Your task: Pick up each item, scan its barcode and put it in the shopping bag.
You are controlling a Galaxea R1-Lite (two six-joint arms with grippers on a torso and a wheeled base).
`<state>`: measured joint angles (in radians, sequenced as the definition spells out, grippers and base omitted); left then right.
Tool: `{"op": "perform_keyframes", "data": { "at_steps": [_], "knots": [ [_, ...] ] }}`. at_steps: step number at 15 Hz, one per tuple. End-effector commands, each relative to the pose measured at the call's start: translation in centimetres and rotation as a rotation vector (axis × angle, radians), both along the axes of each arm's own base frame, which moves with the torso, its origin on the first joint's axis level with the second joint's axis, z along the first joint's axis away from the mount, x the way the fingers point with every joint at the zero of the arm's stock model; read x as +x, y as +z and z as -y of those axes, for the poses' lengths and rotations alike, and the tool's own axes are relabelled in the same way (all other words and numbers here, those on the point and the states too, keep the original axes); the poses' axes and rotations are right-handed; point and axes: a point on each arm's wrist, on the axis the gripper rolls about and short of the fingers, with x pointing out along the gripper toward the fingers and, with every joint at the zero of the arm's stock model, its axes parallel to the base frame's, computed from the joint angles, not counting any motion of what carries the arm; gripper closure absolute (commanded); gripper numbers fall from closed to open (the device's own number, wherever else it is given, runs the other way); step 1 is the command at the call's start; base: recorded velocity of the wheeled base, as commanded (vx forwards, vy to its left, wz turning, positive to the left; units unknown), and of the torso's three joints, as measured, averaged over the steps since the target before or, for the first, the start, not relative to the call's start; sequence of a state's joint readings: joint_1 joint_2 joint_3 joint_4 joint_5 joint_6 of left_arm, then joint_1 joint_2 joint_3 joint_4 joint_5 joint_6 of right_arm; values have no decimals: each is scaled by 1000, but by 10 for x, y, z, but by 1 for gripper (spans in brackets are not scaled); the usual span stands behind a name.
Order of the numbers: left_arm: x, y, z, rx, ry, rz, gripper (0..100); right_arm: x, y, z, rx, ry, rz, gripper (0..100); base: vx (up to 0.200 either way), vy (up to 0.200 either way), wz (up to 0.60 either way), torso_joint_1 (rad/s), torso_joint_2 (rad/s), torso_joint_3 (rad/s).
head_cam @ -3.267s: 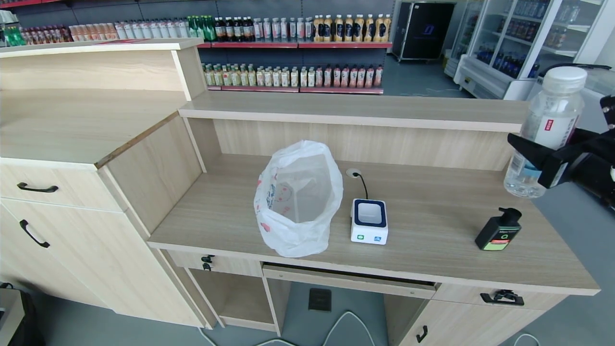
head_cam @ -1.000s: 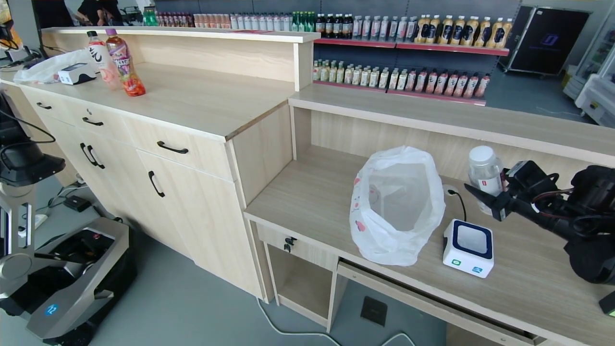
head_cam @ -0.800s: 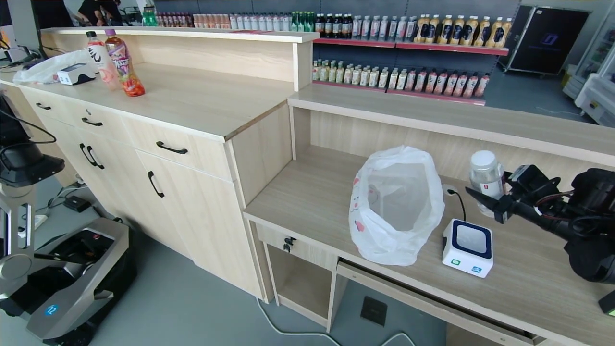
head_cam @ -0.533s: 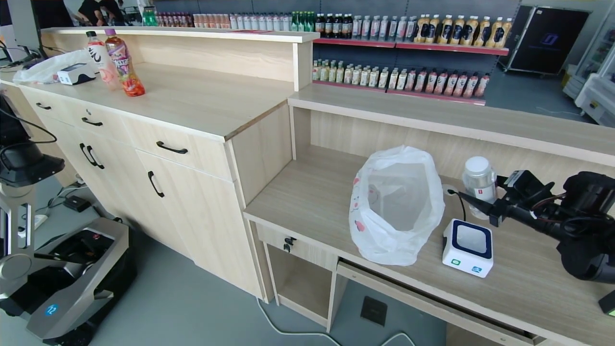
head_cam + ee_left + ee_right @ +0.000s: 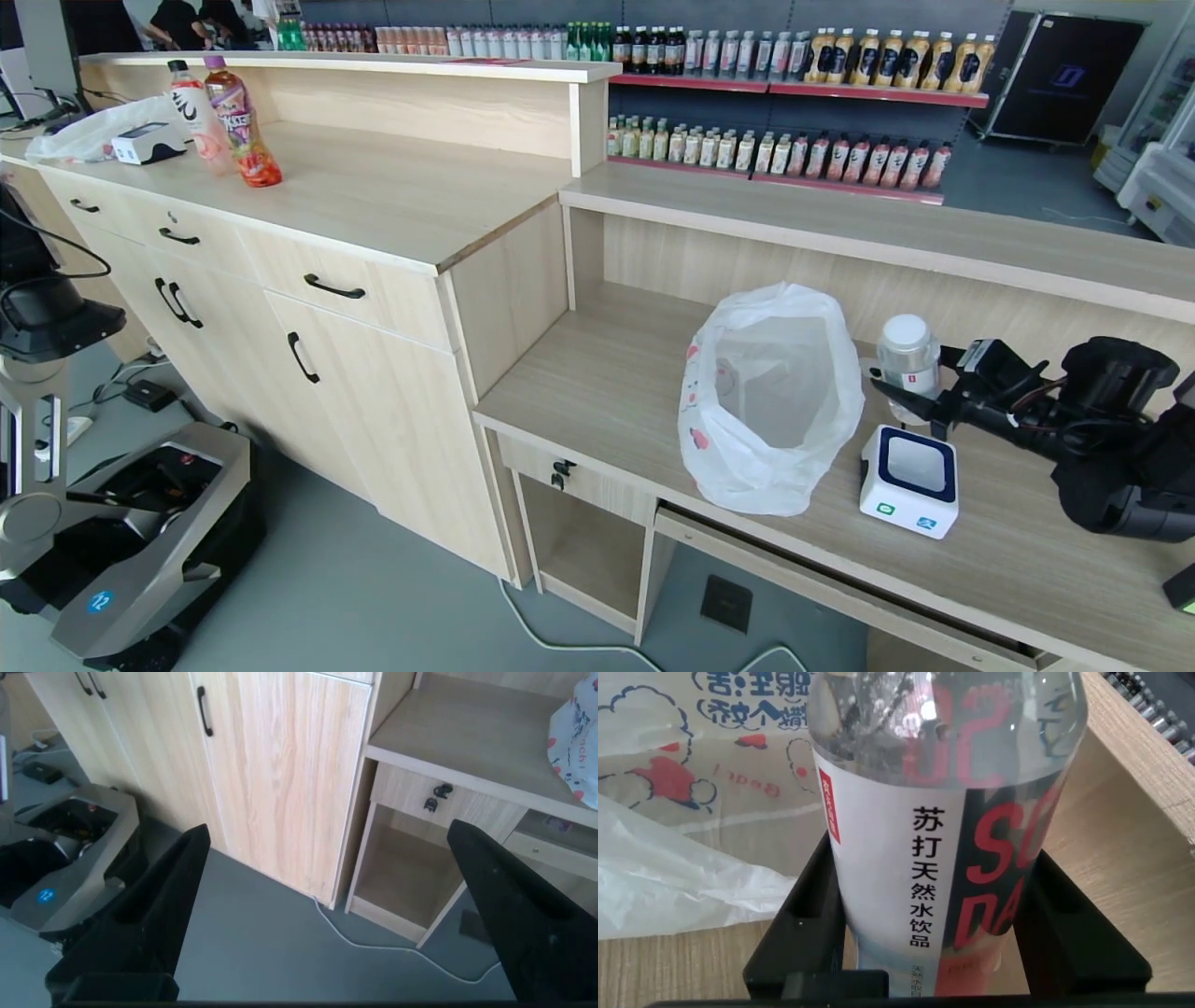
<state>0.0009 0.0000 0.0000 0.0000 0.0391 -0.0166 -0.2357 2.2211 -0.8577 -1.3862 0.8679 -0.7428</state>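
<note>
1. Our right gripper point(image 5: 920, 387) is clamped on the body of a water bottle point(image 5: 908, 359). The bottle is held upright over the desk point(image 5: 597, 383), with its white cap on and clear liquid inside.
2. The bottle is at 3 o'clock of the shopping bag point(image 5: 770, 401), just beside it, and at 12 o'clock of the scanner point(image 5: 910, 481).
3. The bag stands on the desk with its mouth open. We cannot tell if something lies inside.
4. Our left gripper point(image 5: 327, 910) hangs over the floor near the cabinet, with its fingers wide apart.
</note>
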Motion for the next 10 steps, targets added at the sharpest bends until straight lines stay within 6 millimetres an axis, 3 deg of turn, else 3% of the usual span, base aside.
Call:
{"op": "perform_keyframes", "data": {
  "at_steps": [1, 10],
  "knots": [
    [0, 0, 0, 0, 1, 0, 0, 5, -11, 1, 5, 18, -21, 100, 0, 0, 0, 0, 0, 0],
    [0, 0, 0, 0, 1, 0, 0, 17, -15, 5, -22, 58, 17, 100, 0, 0, 0, 0, 0, 0]
  ]
}}
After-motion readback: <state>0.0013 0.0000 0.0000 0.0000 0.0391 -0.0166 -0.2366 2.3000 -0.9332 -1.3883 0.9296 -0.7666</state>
